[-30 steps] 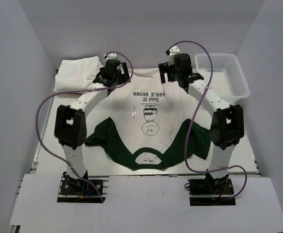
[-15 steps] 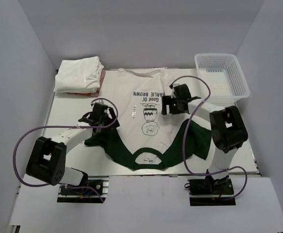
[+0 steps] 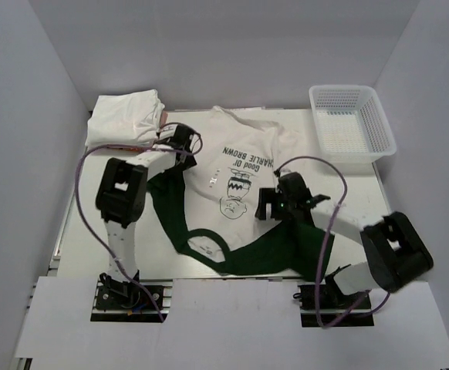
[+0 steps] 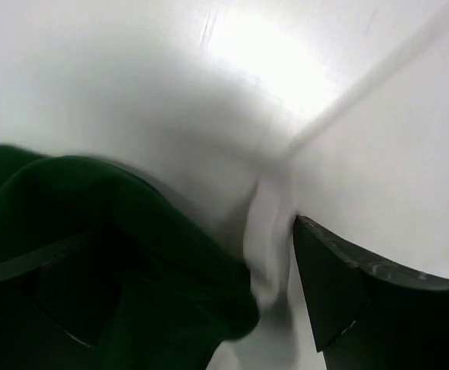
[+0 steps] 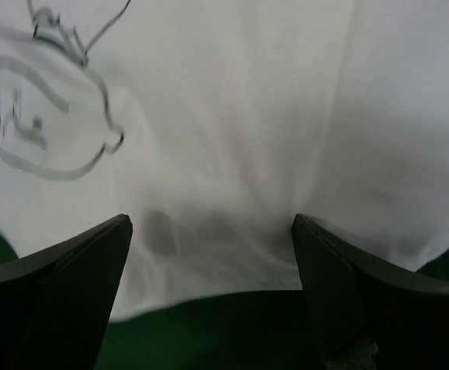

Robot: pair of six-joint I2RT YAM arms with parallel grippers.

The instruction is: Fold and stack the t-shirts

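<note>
The cream-white t-shirt with dark green sleeves and collar (image 3: 244, 162) lay rumpled and skewed across the middle of the worktop (image 3: 86, 223), hem toward the far edge and collar toward the near edge. The left tool (image 3: 180, 140) sat at the shirt's left shoulder, its jaws spread wide with nothing clamped. The right tool (image 3: 268, 202) was equally wide open and empty, low over the right side of the shirt. If the left jaws closed here, they would probably take a bunched mix of green sleeve and white body cloth, so a pull would drag the whole garment crooked rather than lift one clean edge. That tool also sat close to the stack of folded plain white t-shirts (image 3: 124, 119) in the far left corner, and a sideways sweep could nudge it. The right tool's purple cable (image 3: 326, 223) hung low near the cloth and might snag. Only the top view showed the overall skew, the stack and the white plastic lattice basket (image 3: 386, 132) at the far right corner. Only the blurred left wrist view showed the green sleeve fold (image 4: 93, 231) lying between the jaws, and only the right wrist view showed flat white cloth with the cartoon face outline (image 5: 51, 123) under open jaws.
</note>
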